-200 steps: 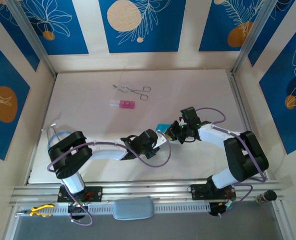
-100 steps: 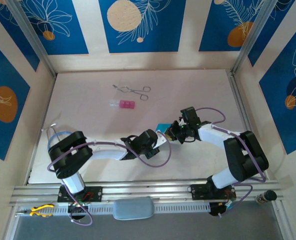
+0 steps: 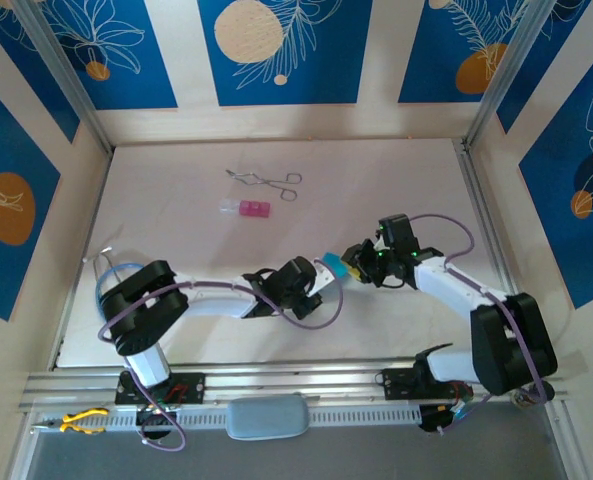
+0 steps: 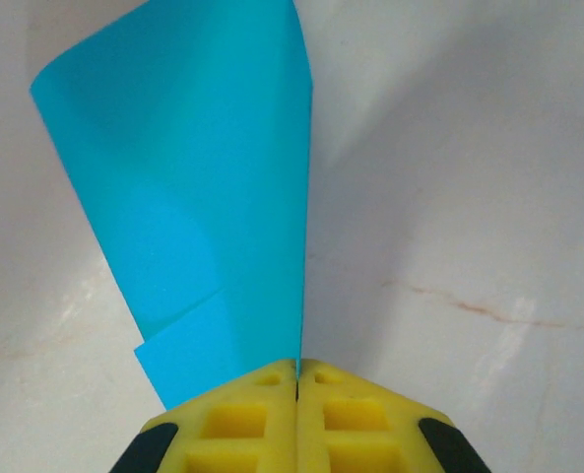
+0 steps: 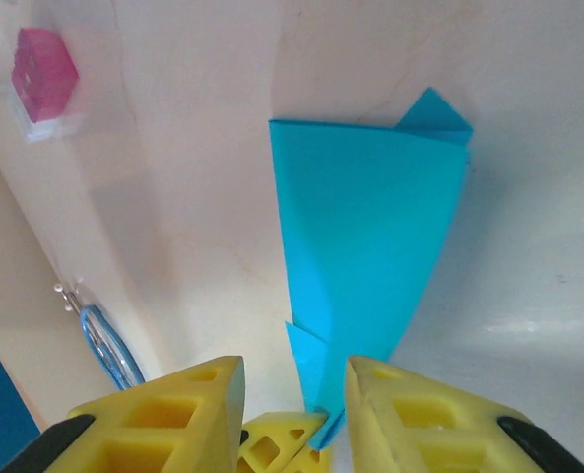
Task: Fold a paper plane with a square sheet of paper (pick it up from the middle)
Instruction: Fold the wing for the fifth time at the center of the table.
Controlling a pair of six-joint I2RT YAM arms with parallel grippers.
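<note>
Paper plane: the paper plane [image 4: 203,197] was a folded cyan wedge over the middle of the table [image 3: 176,230], between the two wrists. I could not tell whether its broad end touched the surface.
Left hand: the left gripper [image 4: 296,379] had its jaws pressed together on the wedge's narrow end, so it alone carried the paper.
Right hand: the right gripper [image 5: 292,367] had its jaws parted a little and empty. The narrow end and the left fingertips sat just below the gap.
Long axis: seen from either wrist, the wedge ran straight away from the fingers, narrow end nearest and broad end farthest.
Nearer arm: both were close, but only the left was in contact.
What the next move turns on: my guess is that the right hand needs a spot farther up that axis, clear of the left's pinch.
Bystanders: the pink block [image 5: 43,61] and the forceps [image 3: 264,181] lay close together, toward the far side.
</note>
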